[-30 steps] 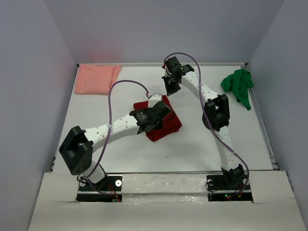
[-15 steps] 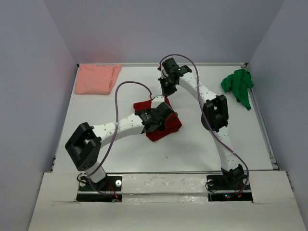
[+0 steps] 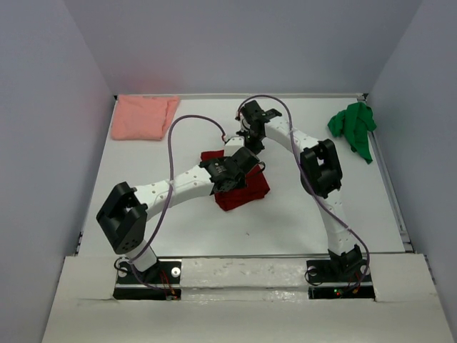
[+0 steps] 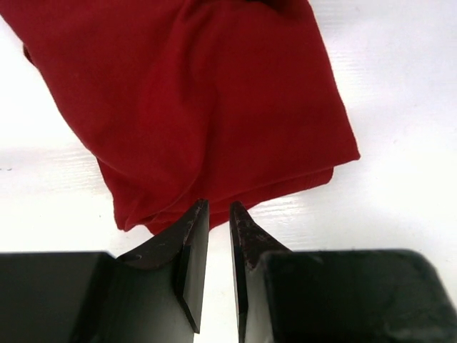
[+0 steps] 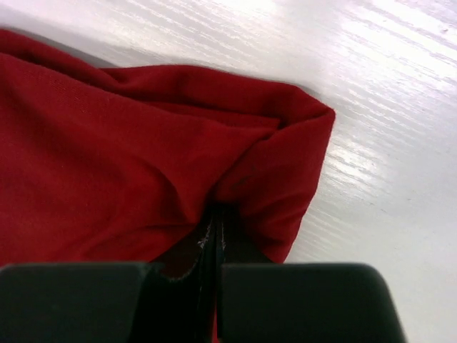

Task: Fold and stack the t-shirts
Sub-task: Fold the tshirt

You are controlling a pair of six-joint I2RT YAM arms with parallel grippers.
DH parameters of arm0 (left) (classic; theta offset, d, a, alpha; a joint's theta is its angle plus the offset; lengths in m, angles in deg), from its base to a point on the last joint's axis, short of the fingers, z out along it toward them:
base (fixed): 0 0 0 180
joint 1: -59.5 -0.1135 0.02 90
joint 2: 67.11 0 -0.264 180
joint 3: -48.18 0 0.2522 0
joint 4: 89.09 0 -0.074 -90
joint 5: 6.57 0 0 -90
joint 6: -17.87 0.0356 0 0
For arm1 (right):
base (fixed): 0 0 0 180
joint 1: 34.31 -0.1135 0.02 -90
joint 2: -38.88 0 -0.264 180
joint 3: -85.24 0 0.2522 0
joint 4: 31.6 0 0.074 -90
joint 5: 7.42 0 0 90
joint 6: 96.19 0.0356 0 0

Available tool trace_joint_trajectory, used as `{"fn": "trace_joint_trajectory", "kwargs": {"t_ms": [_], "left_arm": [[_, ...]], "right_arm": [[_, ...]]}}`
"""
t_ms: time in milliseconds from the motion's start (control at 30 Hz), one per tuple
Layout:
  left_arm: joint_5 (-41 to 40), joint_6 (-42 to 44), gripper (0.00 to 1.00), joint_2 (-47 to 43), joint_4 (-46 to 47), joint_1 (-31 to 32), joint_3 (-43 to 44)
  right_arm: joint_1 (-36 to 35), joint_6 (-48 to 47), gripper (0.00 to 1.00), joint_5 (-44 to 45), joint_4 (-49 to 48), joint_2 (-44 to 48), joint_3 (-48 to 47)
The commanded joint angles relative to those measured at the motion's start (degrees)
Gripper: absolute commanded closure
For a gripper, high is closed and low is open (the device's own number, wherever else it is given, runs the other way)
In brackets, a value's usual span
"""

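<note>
Dark red t-shirt [image 3: 245, 189] mid-frame on worktop [image 3: 300, 221], half folded. Right claw [image 5: 216, 223] pressed together, pinching upper corner fold. Left claw [image 4: 218, 213] slightly parted at lower hem, gripping nothing. Step: folding. Next probably: draw pinched corner across, flatten.

Bright, even light with glare streaking the white table [image 5: 385, 86] (strongest in the wrist views), shadows soft.

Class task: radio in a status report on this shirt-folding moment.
Right gripper shut on dark red t-shirt. Left gripper slightly open at its edge. Nothing in the way.
</note>
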Motion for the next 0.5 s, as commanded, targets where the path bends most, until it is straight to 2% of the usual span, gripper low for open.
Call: {"fn": "trace_joint_trajectory", "kwargs": {"t_ms": [0, 133, 200, 467], "left_arm": [[-3.1, 0.8, 0.71, -5.8, -3.2, -0.3, 3.8], [-2.5, 1.1, 0.71, -6.0, -4.1, -0.3, 3.2], [-2.2, 0.6, 0.71, -6.3, -3.5, -0.3, 1.9], [-0.4, -0.1, 0.71, -6.7, -1.3, -0.3, -1.3]], "right_arm": [[-0.4, 1.2, 1.0, 7.9, -1.7, 1.6, 3.4], [-0.4, 4.6, 1.0, 19.3, 0.8, -0.1, 4.8], [-0.4, 6.6, 1.0, 22.2, 2.2, 0.0, 6.2], [-0.4, 16.5, 1.0, 32.1, 1.8, 8.0, 22.5]]}}
